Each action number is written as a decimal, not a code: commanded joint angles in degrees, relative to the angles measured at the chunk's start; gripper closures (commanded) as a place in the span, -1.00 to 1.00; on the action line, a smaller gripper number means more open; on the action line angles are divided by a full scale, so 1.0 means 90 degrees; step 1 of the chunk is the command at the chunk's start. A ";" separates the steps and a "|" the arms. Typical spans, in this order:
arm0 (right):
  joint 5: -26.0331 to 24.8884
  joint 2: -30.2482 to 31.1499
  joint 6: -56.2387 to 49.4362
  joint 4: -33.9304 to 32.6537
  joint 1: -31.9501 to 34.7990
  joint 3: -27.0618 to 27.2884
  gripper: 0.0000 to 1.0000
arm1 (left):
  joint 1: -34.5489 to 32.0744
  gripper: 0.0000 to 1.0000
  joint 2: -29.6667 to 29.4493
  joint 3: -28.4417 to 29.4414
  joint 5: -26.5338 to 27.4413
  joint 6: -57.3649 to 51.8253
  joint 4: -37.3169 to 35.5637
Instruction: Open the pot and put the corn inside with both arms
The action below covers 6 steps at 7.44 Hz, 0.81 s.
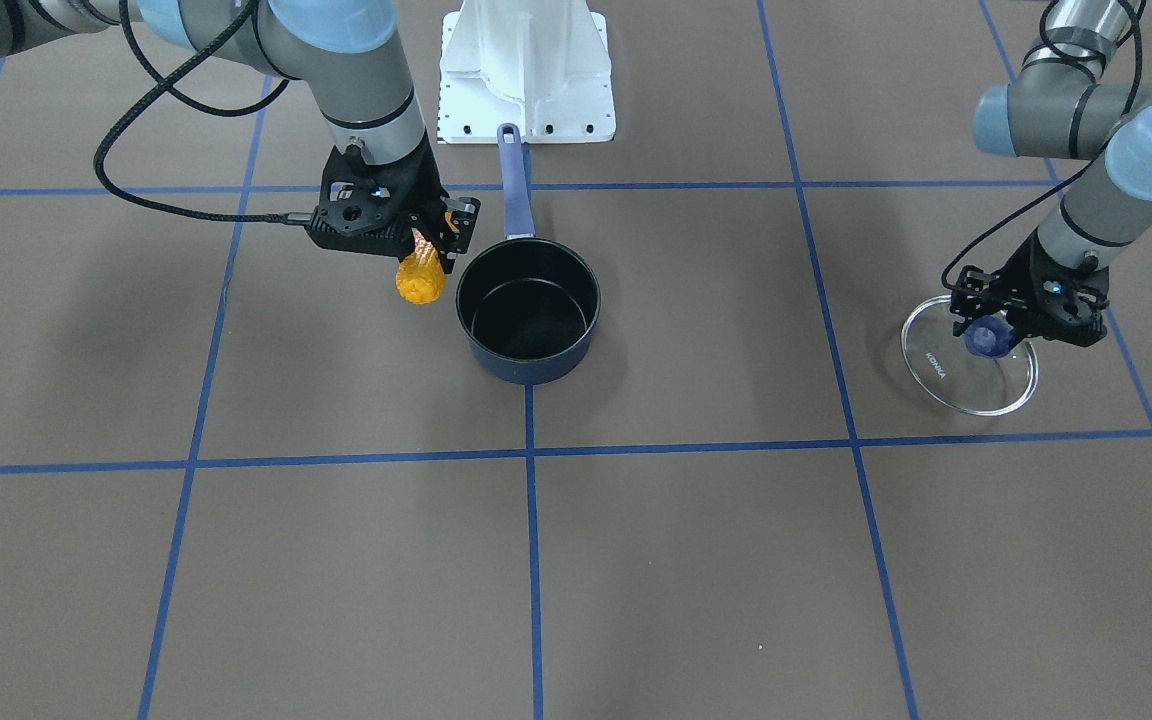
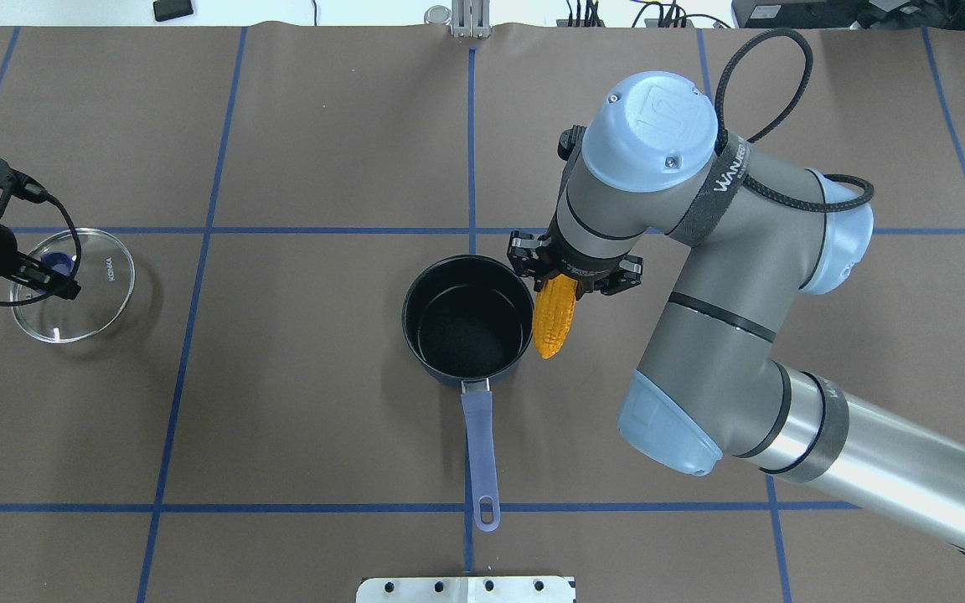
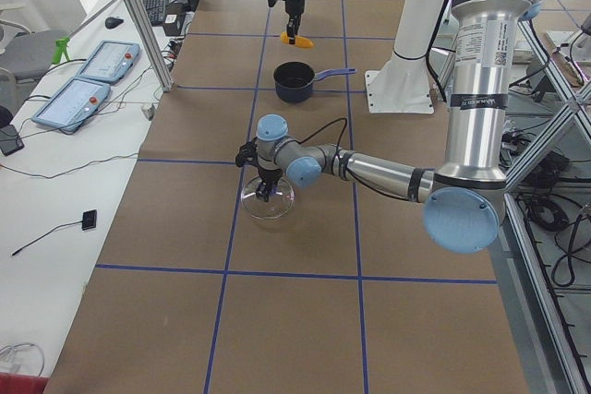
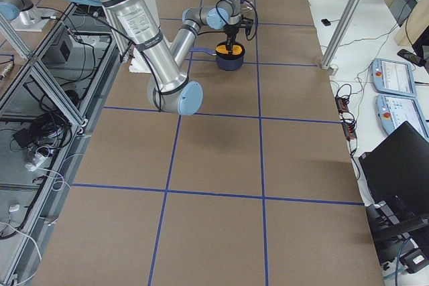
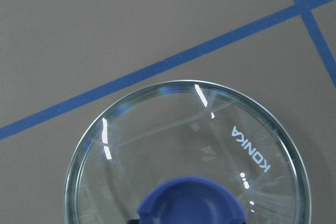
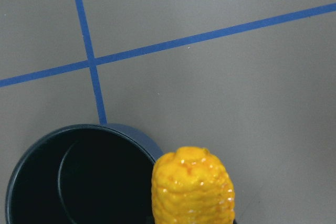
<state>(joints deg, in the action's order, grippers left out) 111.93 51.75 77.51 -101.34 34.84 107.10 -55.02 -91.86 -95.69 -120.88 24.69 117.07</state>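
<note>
Right end effector (image 1: 428, 246) pinches the corn (image 1: 420, 280) just beside the open pot (image 1: 531, 368); left end effector (image 1: 998, 335) holds the lid (image 1: 936, 372) by its knob just above the desk (image 1: 686, 550).

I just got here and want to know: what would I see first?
The bright orange corn hangs from the right gripper, just beside the open, empty pot mid-table. Far off on the robot's left, the left gripper holds the knob of a clear glass lid.

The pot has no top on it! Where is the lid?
In the overhead view the lid sits far left, on the robot's left side, its knob in the left pincer, well away from the pot.
</note>
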 commanded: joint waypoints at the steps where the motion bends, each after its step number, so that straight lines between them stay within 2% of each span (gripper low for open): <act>1: -0.0054 -0.0008 0.0001 0.0000 -0.0033 -0.0015 1.00 | 0.0020 0.10 -0.0038 0.0124 0.0003 0.0011 0.0009; 3: -0.0054 -0.0027 0.0001 0.0000 -0.0043 -0.0025 1.00 | 0.0030 0.01 -0.0057 0.0134 0.0013 0.0030 -0.0010; 4: -0.0054 -0.0037 0.0001 0.0000 -0.0063 -0.0025 1.00 | 0.0030 -0.19 -0.0057 0.0144 0.0013 0.0011 -0.0010; 6: -0.0209 -0.0114 0.0069 0.0009 -0.0218 -0.0083 1.00 | 0.0030 -0.38 -0.0067 0.0144 0.0013 0.0011 -0.0020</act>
<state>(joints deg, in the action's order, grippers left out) 111.11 51.28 77.65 -101.32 33.85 106.72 -54.76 -92.39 -94.42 -120.76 24.80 116.97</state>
